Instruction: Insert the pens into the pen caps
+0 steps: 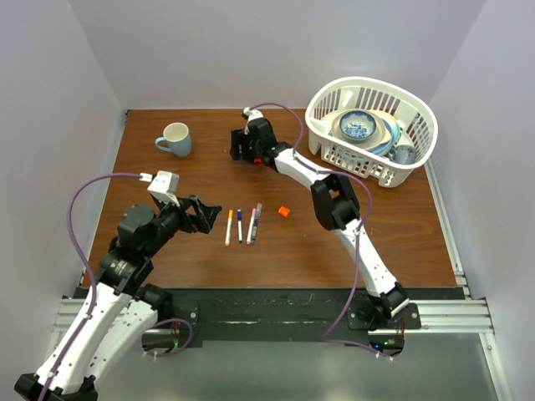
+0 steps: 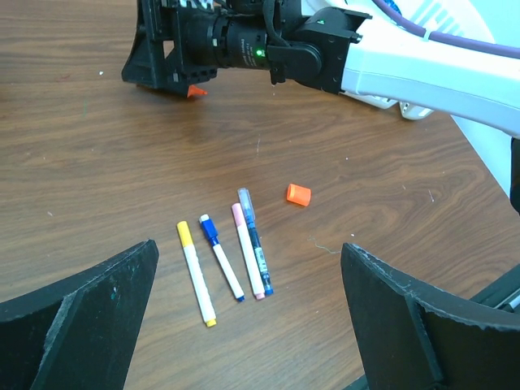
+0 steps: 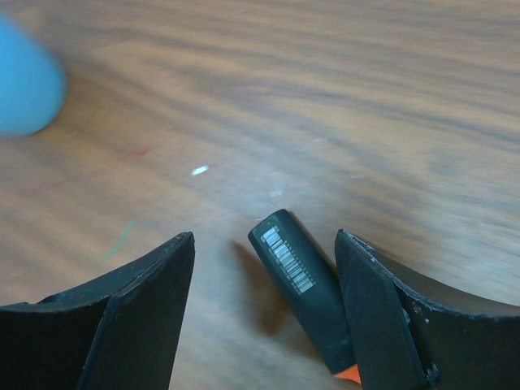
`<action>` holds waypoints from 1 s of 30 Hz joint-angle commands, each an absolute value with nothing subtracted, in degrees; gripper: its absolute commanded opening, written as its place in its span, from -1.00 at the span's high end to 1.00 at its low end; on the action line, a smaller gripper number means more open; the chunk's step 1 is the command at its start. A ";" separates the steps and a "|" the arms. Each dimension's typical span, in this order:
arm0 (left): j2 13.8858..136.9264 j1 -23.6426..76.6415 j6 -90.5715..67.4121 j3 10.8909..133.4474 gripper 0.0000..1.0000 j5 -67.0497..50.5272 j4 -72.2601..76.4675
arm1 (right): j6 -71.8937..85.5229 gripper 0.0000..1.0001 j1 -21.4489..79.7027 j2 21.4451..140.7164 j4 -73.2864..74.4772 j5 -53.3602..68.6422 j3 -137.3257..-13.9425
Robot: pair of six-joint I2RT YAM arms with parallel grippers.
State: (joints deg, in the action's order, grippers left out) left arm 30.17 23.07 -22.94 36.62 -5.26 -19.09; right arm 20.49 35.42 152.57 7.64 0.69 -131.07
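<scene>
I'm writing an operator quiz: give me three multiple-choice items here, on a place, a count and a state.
1. Where is the loose orange cap? A right of the pen row B left of it C on it
2. How many pens are in that row? A two B four C six
3. The left arm's jaws are: A open B shut on a pen C shut on a cap
Key: A, it lies apart at the row's right; B, four lie side by side; A, fingers wide apart, nothing between.
</scene>
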 commanded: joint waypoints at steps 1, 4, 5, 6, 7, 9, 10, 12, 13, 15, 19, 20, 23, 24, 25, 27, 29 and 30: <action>30.14 23.29 -22.24 36.04 -0.99 -4.04 -18.45 | 20.13 -0.47 36.74 152.14 14.13 14.59 -131.05; 30.50 23.29 -22.24 36.39 -1.00 -3.95 -18.46 | 18.81 -0.47 37.70 149.08 13.98 14.24 -125.79; 30.41 23.29 -22.15 36.30 -1.00 -4.13 -18.46 | 18.20 -0.47 38.05 148.54 14.24 14.06 -123.51; 30.41 23.29 -22.15 36.21 -0.99 -4.04 -18.46 | 16.71 -0.47 38.75 147.93 14.59 13.89 -122.70; 30.50 23.29 -22.15 36.21 -1.00 -4.22 -18.37 | 15.92 -0.47 39.11 146.88 15.81 13.71 -122.17; 30.50 23.29 -22.15 36.38 -1.00 -4.31 -18.46 | 13.37 -0.46 40.25 145.73 17.22 13.45 -120.94; 30.41 23.29 -22.15 36.30 -1.00 -4.39 -18.46 | 12.40 -0.46 40.69 145.20 18.27 13.36 -120.33; 29.97 23.29 -22.15 36.12 -0.99 -4.31 -18.37 | 9.24 -0.46 42.00 143.18 19.16 13.36 -118.48; 29.54 23.29 -22.15 35.95 -1.00 -4.31 -18.02 | 8.10 -0.46 42.36 142.65 19.94 13.36 -118.04; 29.27 23.29 -21.80 35.68 -0.99 -4.39 -17.67 | 5.28 -0.46 43.32 141.68 20.74 12.84 -117.51; 30.58 23.38 -20.57 35.86 -0.98 -5.18 -16.61 | 3.96 -0.44 43.68 140.89 21.97 11.08 -118.65; 30.93 23.29 -20.04 36.64 -0.97 -5.97 -16.79 | 3.69 -0.44 43.68 140.45 22.23 10.90 -118.91; 33.30 23.29 -17.59 39.97 -0.98 -6.94 -18.98 | 3.43 -0.44 43.77 137.47 22.33 11.51 -118.13; 34.01 23.29 -16.36 40.95 -0.97 -7.20 -19.51 | 3.69 -0.44 43.77 136.59 22.06 11.34 -117.43; 35.84 23.29 -15.83 42.00 -0.97 -7.12 -20.73 | 4.30 -0.44 43.77 134.23 21.28 10.73 -116.64; 38.22 23.29 -14.68 45.95 -0.96 -5.46 -22.40 | 6.32 -0.44 43.77 131.59 20.31 9.59 -113.83; 42.44 23.38 -14.41 50.07 -0.93 -2.83 -25.22 | 8.86 -0.44 43.68 126.67 20.04 5.47 -111.03; 43.84 23.38 -14.15 51.23 -0.93 -0.12 -25.92 | 9.83 -0.44 43.68 124.48 20.39 3.19 -109.79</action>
